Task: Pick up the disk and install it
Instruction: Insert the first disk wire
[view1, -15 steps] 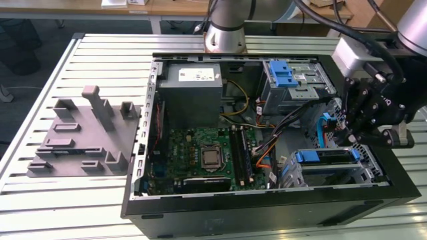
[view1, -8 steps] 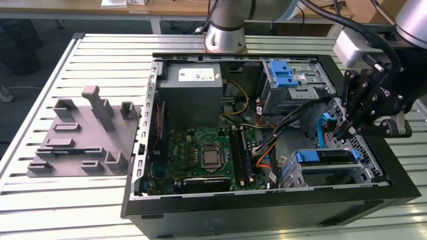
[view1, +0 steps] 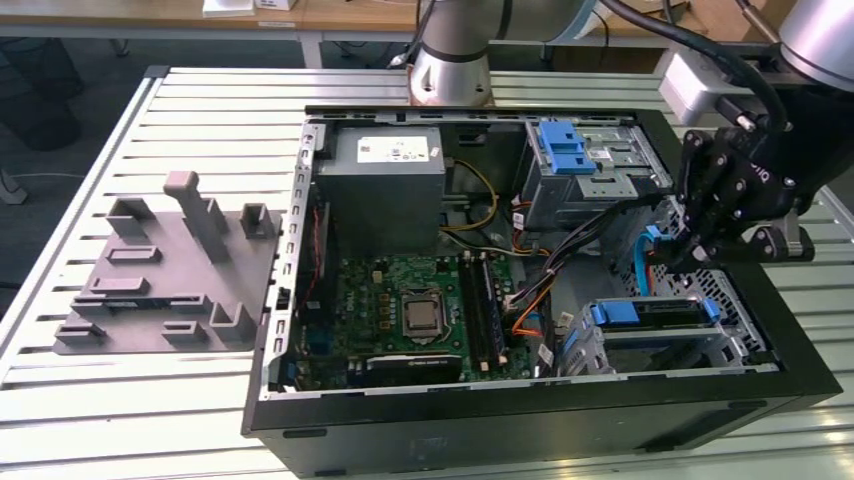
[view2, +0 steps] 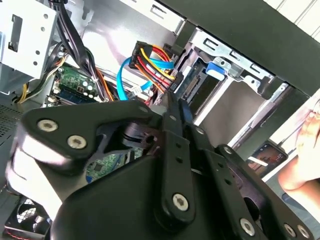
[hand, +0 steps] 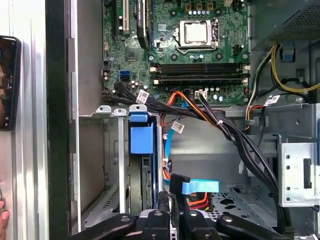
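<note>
The disk (view1: 650, 313) lies in the lower drive bay of the open computer case (view1: 534, 420), at the exterior view's right, its blue carrier framing it. In the first wrist view the disk (hand: 138, 175) stands edge-on in the bay under its blue tab. The second wrist view has the disk (view2: 196, 86) beside that same blue tab. My black gripper (view1: 681, 252) hangs just above the bay, next to the disk and apart from it. In both wrist views the gripper (hand: 170, 199) (view2: 172, 107) is shut, with a black cable connector held at its fingertips, close to the blue data plug (hand: 200, 187) and the red-yellow power wires (view2: 155, 62).
A grey power-supply box (view1: 387, 185) and a grey cage with a blue latch (view1: 587, 160) fill the case's far side, above the motherboard (view1: 407, 315). Black cable bundles (hand: 235, 135) cross the bay area. A grey fixture (view1: 160, 270) sits at the exterior view's left. A person's hand (view2: 306, 150) and a phone (hand: 7, 82) lie outside the case wall.
</note>
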